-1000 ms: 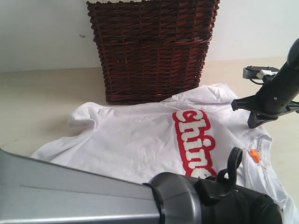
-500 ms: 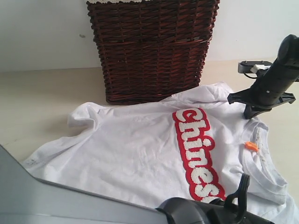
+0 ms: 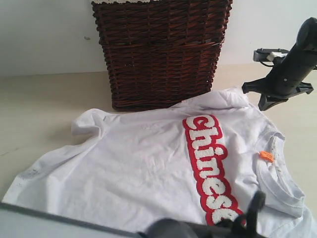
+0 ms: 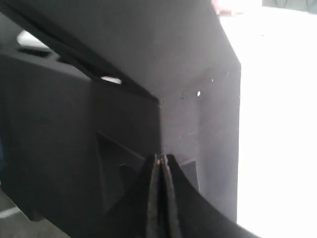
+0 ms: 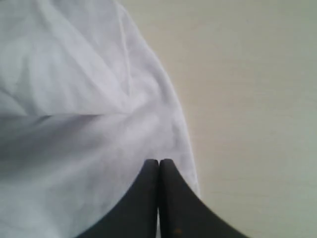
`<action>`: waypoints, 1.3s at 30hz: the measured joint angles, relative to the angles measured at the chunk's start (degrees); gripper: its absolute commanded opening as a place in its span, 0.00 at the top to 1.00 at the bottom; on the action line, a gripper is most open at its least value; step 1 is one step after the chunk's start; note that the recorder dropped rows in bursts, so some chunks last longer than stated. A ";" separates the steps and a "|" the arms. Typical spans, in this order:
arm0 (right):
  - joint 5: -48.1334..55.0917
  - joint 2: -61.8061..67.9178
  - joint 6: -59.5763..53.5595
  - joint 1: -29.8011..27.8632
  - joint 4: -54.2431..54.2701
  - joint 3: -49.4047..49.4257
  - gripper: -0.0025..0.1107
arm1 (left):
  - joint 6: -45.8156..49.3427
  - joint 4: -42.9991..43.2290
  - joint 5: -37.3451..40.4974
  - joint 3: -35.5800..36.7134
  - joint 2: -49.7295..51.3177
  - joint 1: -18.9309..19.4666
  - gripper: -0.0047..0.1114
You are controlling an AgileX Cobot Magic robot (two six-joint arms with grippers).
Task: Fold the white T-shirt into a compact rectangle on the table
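Note:
The white T-shirt [image 3: 148, 158] lies spread flat on the table [image 3: 44, 104], with red-edged lettering [image 3: 210, 166] running down it and an orange collar loop [image 3: 266, 155] at the right. My right gripper [image 3: 266, 105] hangs shut and empty just above the shirt's far right sleeve. In the right wrist view its fingers [image 5: 158, 161] are pressed together over the cloth's edge [image 5: 99, 114], beside bare table [image 5: 247, 99]. Of my left arm [image 3: 198, 230] only a strip shows at the bottom edge. The left gripper [image 4: 161, 157] is shut, with dark surfaces ahead and overexposed white [image 4: 277, 124] to one side.
A dark wicker basket [image 3: 161, 49] stands on the table just behind the shirt, touching or nearly touching its back edge. A pale wall [image 3: 44, 34] rises behind the basket. Bare table shows to the left of the shirt and at the far right [image 3: 302, 124].
My left arm has drawn back toward the bottom edge, uncovering the shirt's front and more lettering. My right gripper has lifted up and back toward the far right sleeve.

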 measured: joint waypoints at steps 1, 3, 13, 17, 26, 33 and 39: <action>-0.02 -1.43 -0.46 0.00 0.46 0.43 0.98 | 0.00 0.11 -0.58 0.67 -1.87 0.82 0.96; -0.72 -3.71 -0.72 0.00 0.90 1.68 0.98 | 0.00 0.62 -1.94 2.20 -5.87 2.83 0.96; -3.05 -5.68 -5.84 -0.04 7.55 14.43 0.98 | -0.43 3.03 -11.35 11.43 -31.75 16.29 0.96; 0.73 -6.58 -6.21 -0.04 7.34 14.63 0.98 | -0.59 3.25 -13.88 14.98 -39.84 20.54 0.96; 3.35 -18.69 -5.38 -0.04 4.94 27.60 0.98 | -0.67 3.69 -23.03 24.36 -54.46 28.83 0.96; -0.69 -16.92 0.24 -0.04 1.55 34.44 0.98 | -1.06 3.47 -24.27 27.06 -61.57 29.87 0.96; -3.64 -14.69 -0.65 2.47 2.25 34.34 0.98 | -1.84 3.33 -22.88 29.50 -64.43 29.87 0.96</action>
